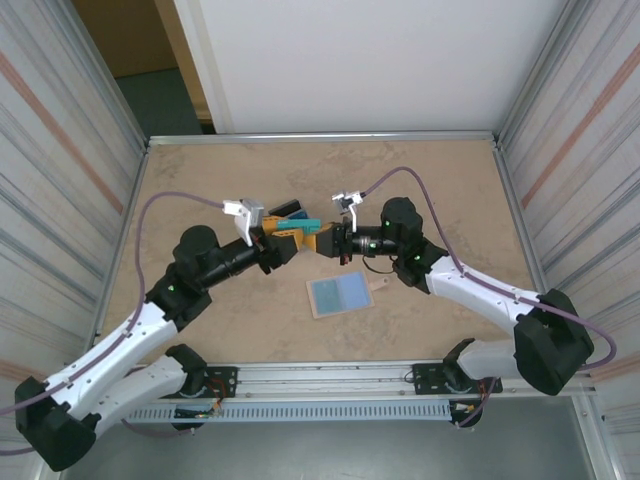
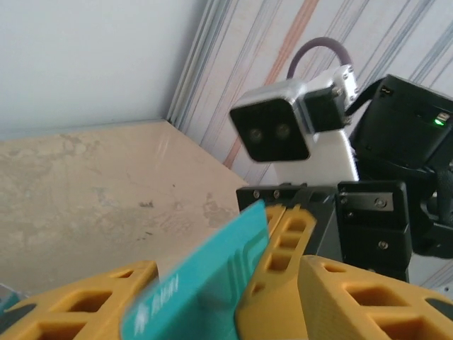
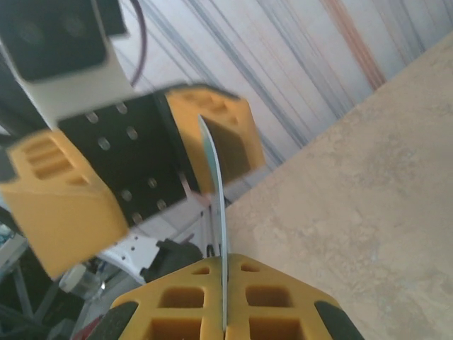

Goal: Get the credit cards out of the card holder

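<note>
Beige, marbled table [image 1: 200, 180] with striped panels on 2 sides is where I am working, and both my arms meet over its middle. Between them the teal card [image 1: 306, 225] stands on edge, lifted off the surface.

My right gripper [image 1: 320, 240] is clamped on it. From my right wrist the card's thin edge runs straight down into the seam between my 2 fingers. My left gripper [image 1: 290, 238] has its jaws apart, with the card passing between them close against 1 finger, so I judge that the right side alone carries it.

Just beyond my left gripper sit a black and a blue card [image 1: 290, 209]; I cannot tell whether they rest on the table. The card holder [image 1: 340, 295] lies opened flat on the table on the near side of both grippers. It is apart from them, with its pale blue-grey faces up and its tab toward the right.

I expect the card to be very light, stiff across its face yet springy if bent, and glossy enough to slip. The best hold is a pinch on the 2 flat faces, well in from a short end. A corner pinch would let it pivot, and once it lies flat on the table it would be awkward to lift again.
</note>
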### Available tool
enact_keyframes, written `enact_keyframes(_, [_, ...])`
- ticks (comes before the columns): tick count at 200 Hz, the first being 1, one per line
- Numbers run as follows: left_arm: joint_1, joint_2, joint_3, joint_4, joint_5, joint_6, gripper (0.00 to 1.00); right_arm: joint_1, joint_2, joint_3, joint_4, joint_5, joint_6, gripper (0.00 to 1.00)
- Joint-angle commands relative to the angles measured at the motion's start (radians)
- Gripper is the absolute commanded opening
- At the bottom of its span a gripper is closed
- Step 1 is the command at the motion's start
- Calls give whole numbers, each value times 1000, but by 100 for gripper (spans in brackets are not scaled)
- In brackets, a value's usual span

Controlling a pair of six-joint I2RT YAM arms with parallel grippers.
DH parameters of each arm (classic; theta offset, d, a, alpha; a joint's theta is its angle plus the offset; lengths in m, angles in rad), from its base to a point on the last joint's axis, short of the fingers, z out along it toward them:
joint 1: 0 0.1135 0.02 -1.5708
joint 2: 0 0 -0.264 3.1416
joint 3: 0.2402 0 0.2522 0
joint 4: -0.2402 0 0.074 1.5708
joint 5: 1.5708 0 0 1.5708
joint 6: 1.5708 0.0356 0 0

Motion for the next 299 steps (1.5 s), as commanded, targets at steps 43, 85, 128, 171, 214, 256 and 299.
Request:
enact_keyframes(43, [1, 80, 329, -590, 152, 454, 52, 44, -47, 65, -363, -54, -235, 0])
enact_keyframes(85, [0, 172, 412, -742, 216, 573, 47, 45, -104, 60, -434, -38, -280, 0])
enact_keyframes(128, [1, 226, 433, -776, 271, 602, 42, 46, -148, 48, -476, -31, -309, 0])
enact_keyframes(171, [0, 261, 434, -774, 313, 608, 16, 46, -164, 43, -483, -23, -320, 0])
enact_keyframes(214, [2, 271, 433, -744, 278, 622, 0, 43, -169, 45, -511, 41, -329, 8])
enact_keyframes(256, [54, 266, 389, -639, 173, 677, 0, 23, -216, 31, -574, 237, -324, 53])
enact_keyframes(299, [139, 325, 335, -494, 117, 742, 0, 1, -314, -6, -603, 437, -291, 69])
